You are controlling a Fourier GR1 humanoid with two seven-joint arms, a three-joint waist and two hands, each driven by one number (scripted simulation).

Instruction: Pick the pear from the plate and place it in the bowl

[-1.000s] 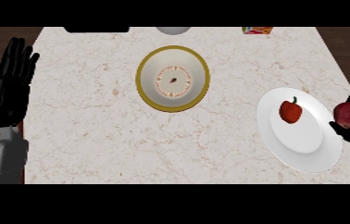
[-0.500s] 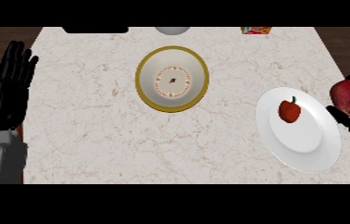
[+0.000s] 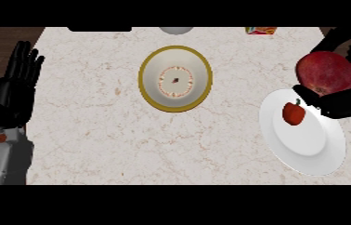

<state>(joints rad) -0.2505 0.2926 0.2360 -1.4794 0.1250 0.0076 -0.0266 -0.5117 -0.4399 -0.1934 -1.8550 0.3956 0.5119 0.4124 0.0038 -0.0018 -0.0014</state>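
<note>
A bowl (image 3: 175, 78) with a yellow rim and a patterned inside stands at the counter's middle. At the right lies a white plate (image 3: 305, 145) with a small red stemmed fruit (image 3: 293, 113) on it. Above the plate's far right edge my right hand (image 3: 330, 102) is curled round a large dark red pear (image 3: 323, 72), lifted off the plate; the hand hides the pear's lower part. My left hand (image 3: 21, 84) rests open at the left edge, fingers up, far from the bowl.
Along the counter's far edge are a grey round object (image 3: 176, 30), a colourful packet (image 3: 260, 30) and a dark flat object (image 3: 99, 29). The counter's right edge runs close to the plate.
My right hand has come up and inward from the right edge with the red pear, which now looks larger and sits over the plate's far edge. The left hand has not moved.
</note>
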